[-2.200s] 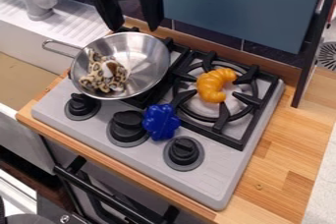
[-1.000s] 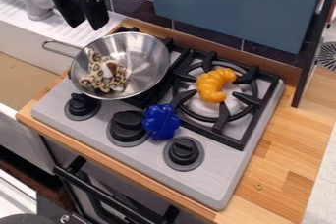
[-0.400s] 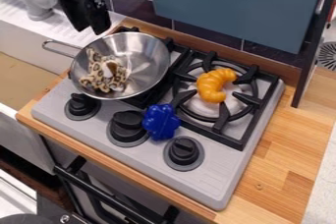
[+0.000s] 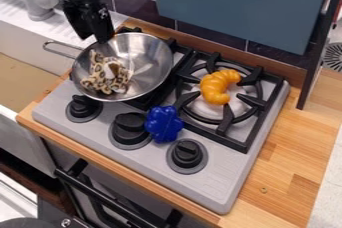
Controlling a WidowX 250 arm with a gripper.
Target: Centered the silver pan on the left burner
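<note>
Nearest to us to tell is the gripper, which hangs with its fingertips at the upper left part of the pan's rim. We see its two fingers a little apart, with a narrow gap between them, and it has hold of nothing. Whether the fingertips touch the rim, we cannot tell.

Just below the gripper and to its right is the silver pan, set on the left part of the stove, over the black grate there. Its handle points to the left, passing under the gripper's left side. Inside the pan, below the gripper, lies a spotted cloth-like thing, perhaps a soft toy, with a white and brown part.

Further down from the gripper we find three black knobs: one below the pan, one in the middle, and one more to the right. Beside the middle knob is a blue lobed thing.

Farther to the right of the gripper, an orange croissant rests on the right grate. Farthest, beyond the stove, extends the wooden desk.
</note>
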